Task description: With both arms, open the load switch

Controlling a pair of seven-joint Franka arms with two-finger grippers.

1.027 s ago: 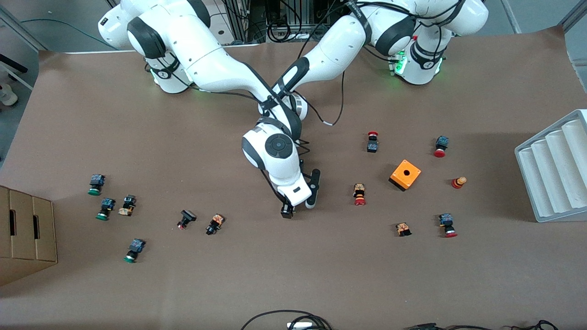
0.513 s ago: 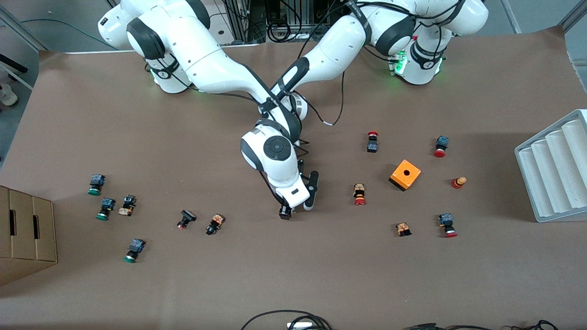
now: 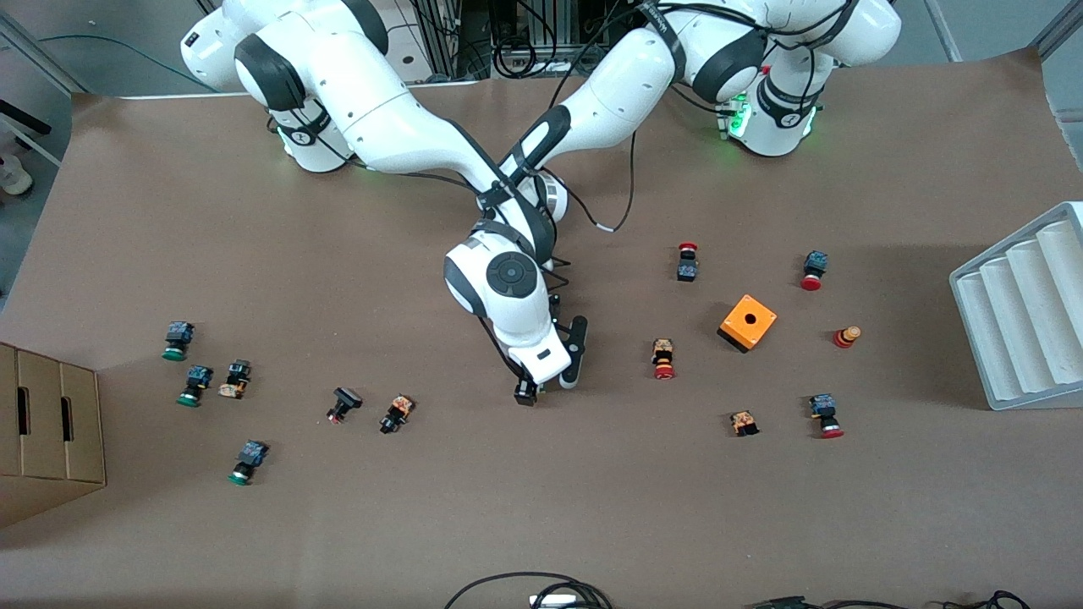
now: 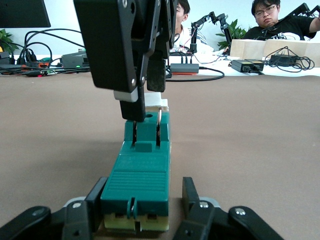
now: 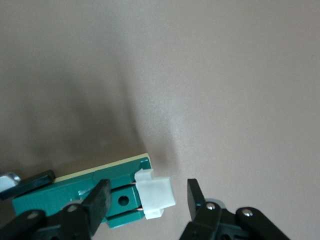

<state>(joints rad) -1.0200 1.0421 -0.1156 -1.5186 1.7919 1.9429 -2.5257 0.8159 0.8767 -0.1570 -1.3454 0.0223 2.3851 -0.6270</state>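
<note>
1. narrow green rectangular load switch [image 4: 137,180] with a white end piece [image 5: 156,194] lies flat on the brown bench [image 3: 592,491], mid-bench, hidden under the arms in the front view.
2. left hand [image 4: 140,220]: fingers parted on both sides of the switch's green end, not gripping it.
3. right hand [image 5: 145,200]: over the white end, fingers [image 5: 98,199] straddling it, parted, one not touching.

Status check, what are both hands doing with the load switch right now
Left hand open around the load switch, flat on the table. Right hand open, fingers straddling its white piece. Nothing in the way.
</note>
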